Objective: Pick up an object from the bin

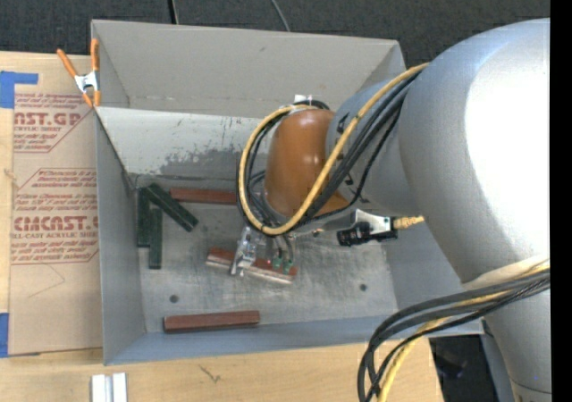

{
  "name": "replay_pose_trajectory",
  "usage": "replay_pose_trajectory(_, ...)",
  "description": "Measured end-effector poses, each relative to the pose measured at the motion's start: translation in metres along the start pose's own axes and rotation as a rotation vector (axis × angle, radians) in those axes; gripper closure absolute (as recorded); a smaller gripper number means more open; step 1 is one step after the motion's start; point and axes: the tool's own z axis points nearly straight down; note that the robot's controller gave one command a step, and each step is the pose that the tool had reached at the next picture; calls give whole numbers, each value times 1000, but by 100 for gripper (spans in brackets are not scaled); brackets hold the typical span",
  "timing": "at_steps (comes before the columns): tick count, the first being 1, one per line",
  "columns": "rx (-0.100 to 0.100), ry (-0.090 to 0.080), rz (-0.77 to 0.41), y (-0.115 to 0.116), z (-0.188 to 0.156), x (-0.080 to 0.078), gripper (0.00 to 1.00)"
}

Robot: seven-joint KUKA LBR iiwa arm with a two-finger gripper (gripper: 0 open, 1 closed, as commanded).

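1. Camera view: the gripper sits low near the floor of the bin, about its middle. It is right over a reddish-brown bar that lies slightly slanted there.
2. I cannot tell whether the gripper is spread, pressed together or pinching the bar. The orange cover and cables hide much of it. It may be touching the bar.
3. The other things lie apart from it. A second brown bar lies by the front wall and a third at the foot of the back slope. Dark green angled pieces lie to the left.
4. Risk: the bar lies flat on the floor. A grip that closes off-centre or too high would likely slide off, or lift one end and drop it.
5. Risk: pushing lower could jam the tool against the metal floor.
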Motion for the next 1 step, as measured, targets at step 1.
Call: replay_pose_trajectory(1,5,11,-1,-1,-4,2,100)
